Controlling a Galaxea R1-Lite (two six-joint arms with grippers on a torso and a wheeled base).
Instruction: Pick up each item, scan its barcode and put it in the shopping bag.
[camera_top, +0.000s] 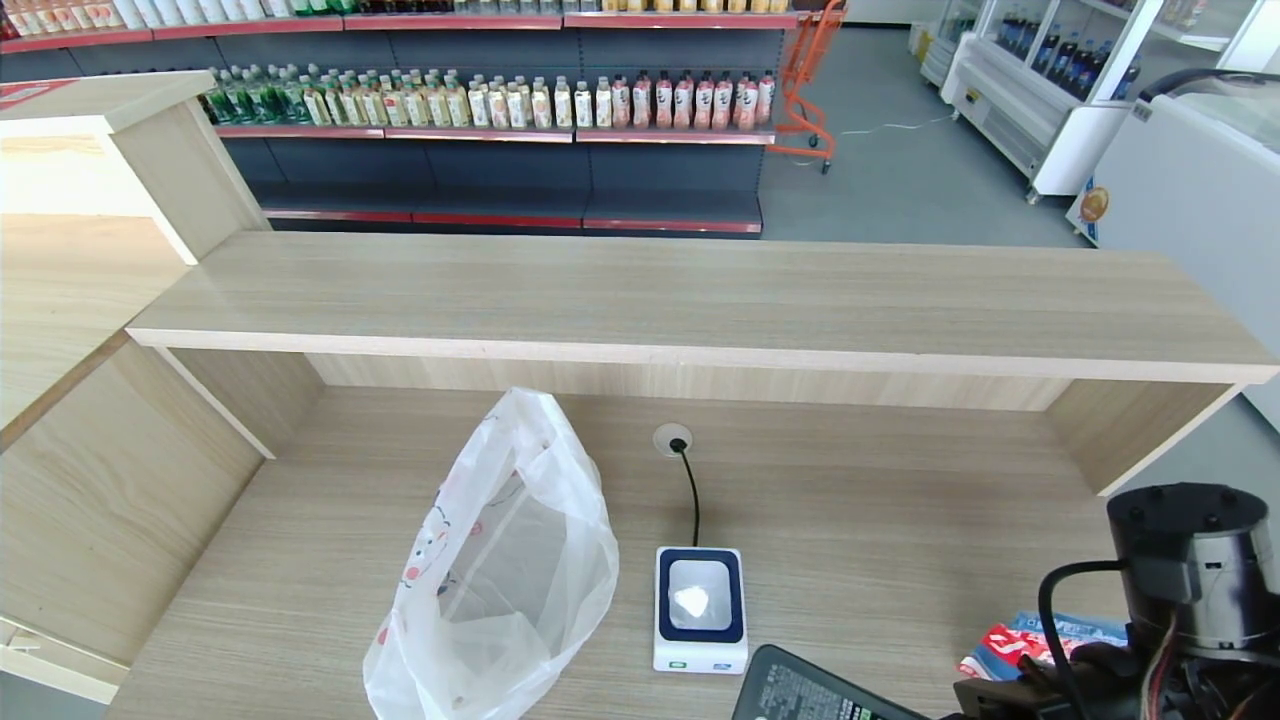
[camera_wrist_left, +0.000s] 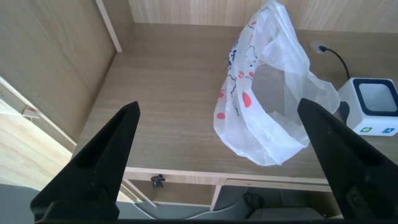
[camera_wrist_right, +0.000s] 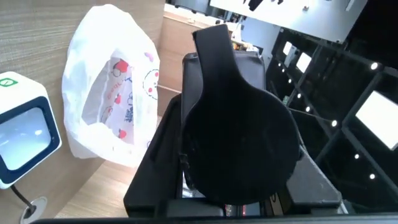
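A white, thin plastic shopping bag with red and blue prints stands open on the wooden counter, left of the white barcode scanner. The bag and the scanner also appear in the left wrist view. My left gripper hangs open and empty above the counter's near left edge, short of the bag. A red and blue packet lies at the near right, partly under my right arm. My right gripper is well above the counter. In the right wrist view a black shape blocks the middle, with the bag and the scanner beyond.
The scanner's black cable runs to a grommet at the back. A raised shelf spans the counter's far side, with wooden walls left and right. A dark flat slab with a printed label is held in my right gripper above the counter.
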